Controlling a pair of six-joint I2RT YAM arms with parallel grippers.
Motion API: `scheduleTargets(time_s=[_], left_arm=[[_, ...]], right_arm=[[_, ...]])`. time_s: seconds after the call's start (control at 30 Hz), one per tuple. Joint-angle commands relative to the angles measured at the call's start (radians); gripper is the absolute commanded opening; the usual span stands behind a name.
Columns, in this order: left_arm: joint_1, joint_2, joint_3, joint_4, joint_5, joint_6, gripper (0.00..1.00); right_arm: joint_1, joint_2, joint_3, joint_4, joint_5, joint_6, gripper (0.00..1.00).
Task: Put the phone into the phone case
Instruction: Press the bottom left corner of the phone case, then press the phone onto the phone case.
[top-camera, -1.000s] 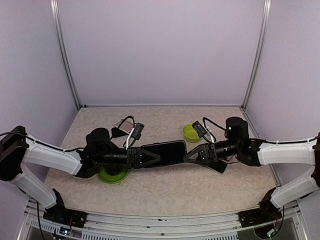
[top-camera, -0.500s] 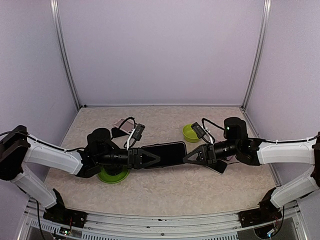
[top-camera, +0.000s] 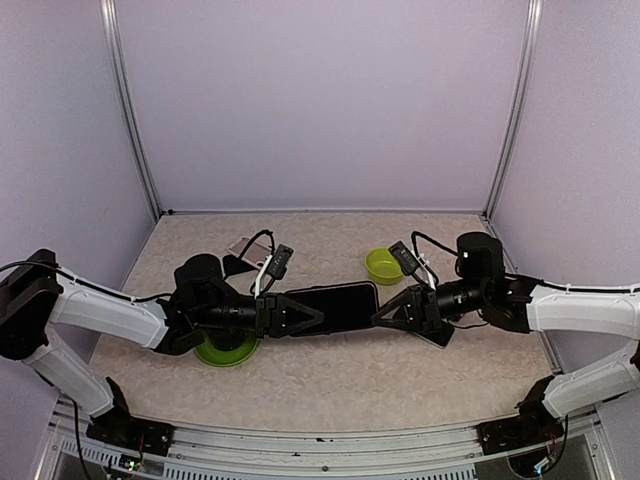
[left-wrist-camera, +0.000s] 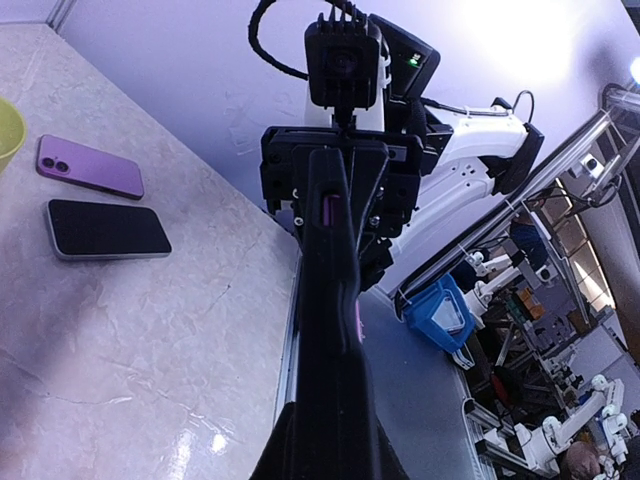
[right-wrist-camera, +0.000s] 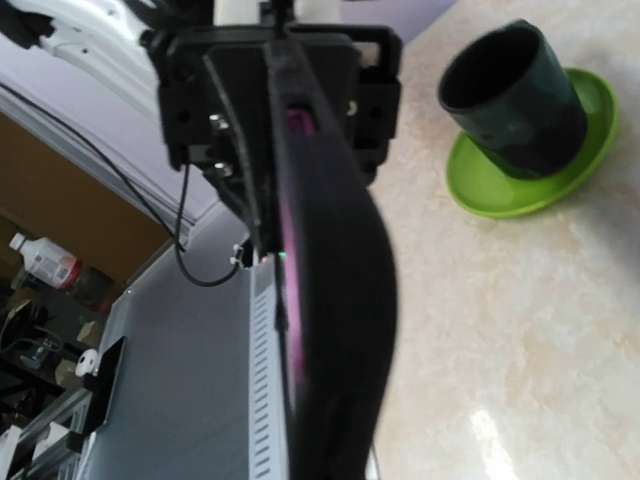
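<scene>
Above mid-table (arms level, reaching inward), left gripper (top-camera: 310, 314) and right gripper (top-camera: 382, 317) clamp the phone case (top-camera: 340, 303)

A: Ways in to the black case (top-camera: 330, 305)?
B: Ends taken by left gripper (top-camera: 316, 314) and right gripper (top-camera: 380, 318). Green bowl (top-camera: 382, 265) behind-right, dark cup (right-wrist-camera: 512, 100) on green plate (top-camera: 228, 352) front-left. Purple phone (left-wrist-camera: 90, 167) and black phone (left-wrist-camera: 108, 228) lie flat to its right. Straight in front and behind: open table (top-camera: 330, 385).
</scene>
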Motion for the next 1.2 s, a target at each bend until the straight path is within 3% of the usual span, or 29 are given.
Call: scheduleTargets(time_s=[0.0,0.3,0.57,0.97,1.17], left_arm=[[0.025,-0.020,0.000,0.014,-0.014,-0.005,0.00],[0.025,-0.009,-0.007,0.040,0.000,-0.022,0.00],[0.024,-0.011,-0.014,0.040,-0.001,-0.024,0.00],[-0.003,0.028,-0.008,0.060,0.006,-0.039,0.00],[-0.008,0.041,-0.003,0.062,0.006,-0.041,0.00]], right_arm=[[0.000,-0.077,-0.026,0.086,-0.119,-0.012,0.14],[-0.041,-0.102,-0.072,0.219,-0.176,0.083,0.31],[-0.049,-0.070,-0.013,0.068,-0.018,0.039,0.56],[-0.048,0.006,0.041,0.011,0.196,0.048,0.61],[-0.043,0.028,0.050,0.014,0.204,0.052,0.53]])
